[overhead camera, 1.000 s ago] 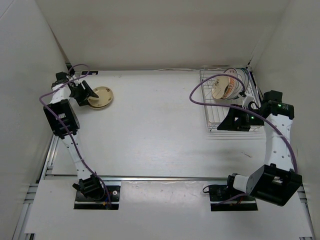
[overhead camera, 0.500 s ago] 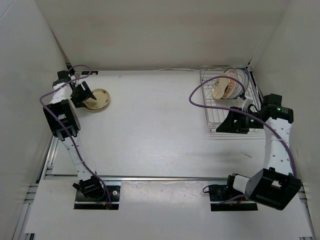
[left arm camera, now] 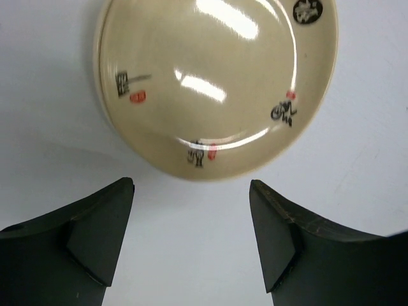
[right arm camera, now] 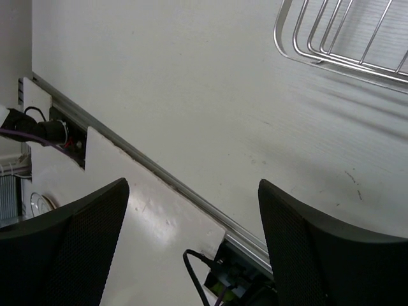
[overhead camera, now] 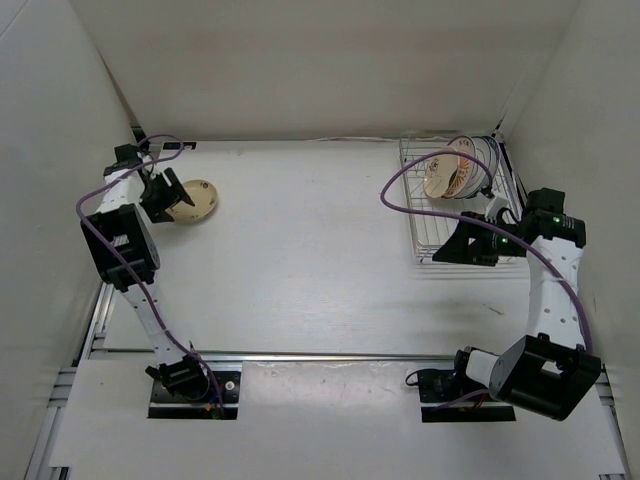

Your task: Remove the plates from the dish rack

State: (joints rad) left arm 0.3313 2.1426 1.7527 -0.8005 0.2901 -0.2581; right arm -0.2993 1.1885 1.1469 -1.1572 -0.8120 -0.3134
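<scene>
Left hand (left arm camera: 191, 204) spread wide, just short of the cream plate (left arm camera: 213, 83) lying flat on the counter (overhead camera: 310, 230) well left of the dish rack (overhead camera: 425, 215), so it's unloaded, by the look. Right hand (right arm camera: 194, 197), spread and empty at the rack's near edge, seems next for the plates (overhead camera: 452, 175) leaning inside.

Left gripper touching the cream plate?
Apart. The left wrist view shows a strip of bare table between the open left gripper and the cream plate.
</scene>
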